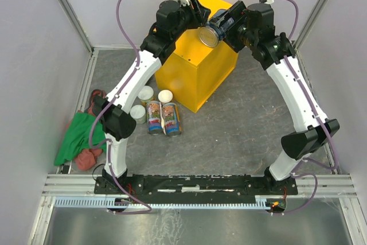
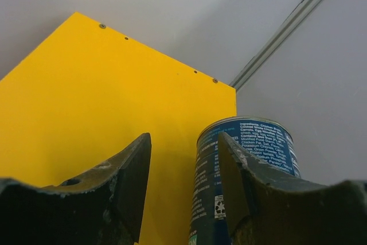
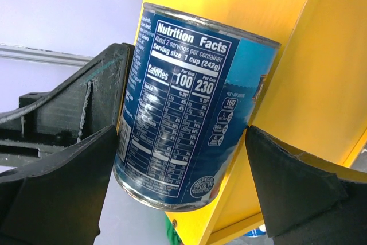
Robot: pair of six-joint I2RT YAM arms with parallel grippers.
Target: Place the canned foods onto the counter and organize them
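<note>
Six cans can be counted from above: one wide blue-labelled can [image 1: 211,34] with a silver end, two tall slim colourful cans [image 1: 154,117] [image 1: 171,119] side by side, and three small short pale-lidded cans [image 1: 146,93] [image 1: 166,96] [image 1: 137,112]. The five smaller ones cluster on the grey stone-patterned floor [image 1: 229,133], just beside the near corner of the one large bright yellow box [image 1: 195,76]. One green cloth [image 1: 74,136] lies further left. The right gripper [image 3: 183,136] is open with the blue can between its fingers, the can tilted above the box top; whether it touches that top cannot be told. The left gripper [image 2: 184,139] is spread with nothing between its fingers, the blue can just beyond one fingertip. A seventh can cannot be made out; a blue scrap at the right wrist view's bottom edge is too cut off to identify.
</note>
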